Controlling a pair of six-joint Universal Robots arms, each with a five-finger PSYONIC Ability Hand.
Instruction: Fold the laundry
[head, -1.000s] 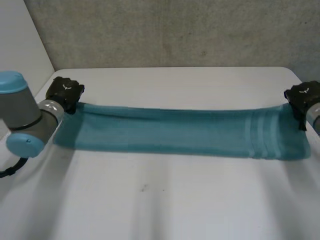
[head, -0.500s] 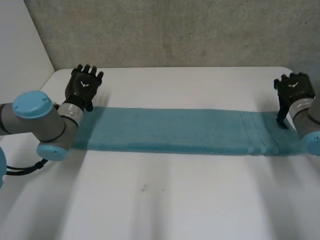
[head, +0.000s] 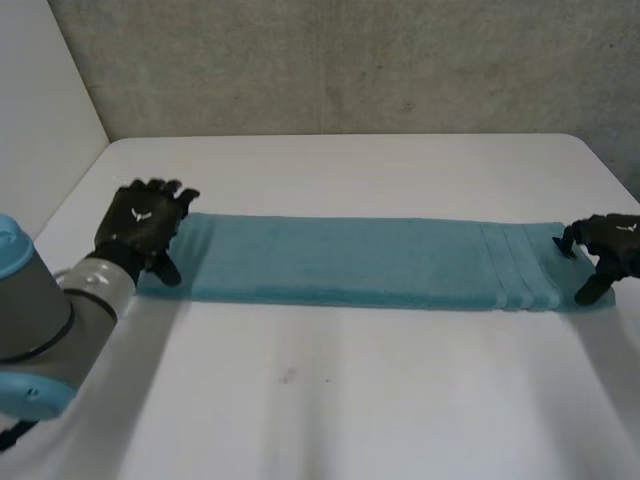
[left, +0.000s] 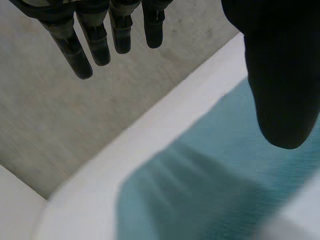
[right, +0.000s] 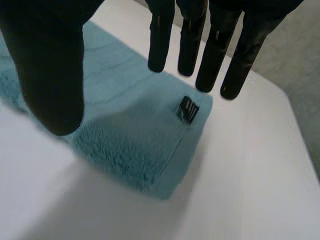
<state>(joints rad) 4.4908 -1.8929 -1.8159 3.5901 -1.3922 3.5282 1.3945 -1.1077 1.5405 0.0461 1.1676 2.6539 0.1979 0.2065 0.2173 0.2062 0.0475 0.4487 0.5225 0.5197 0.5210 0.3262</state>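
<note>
Now, left hand (head: 140, 225): fingers straight, holding nothing, at the left short end of the towel (head: 350, 262).
Right hand (head: 603, 250): likewise relaxed and empty, over the opposite end, fingertips above a small black label (right: 187, 109).
Towel: a long narrow teal strip, flat across the table (head: 350, 400).
Step, likely: an end-to-end fold; pinch one short end at its corners, carry it over, align the edges.
Unclear: the layer count, and whether either hand touches cloth.

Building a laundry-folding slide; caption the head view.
Left hand and right hand, both open, at opposite ends of a teal towel laid out long on the white table.
</note>
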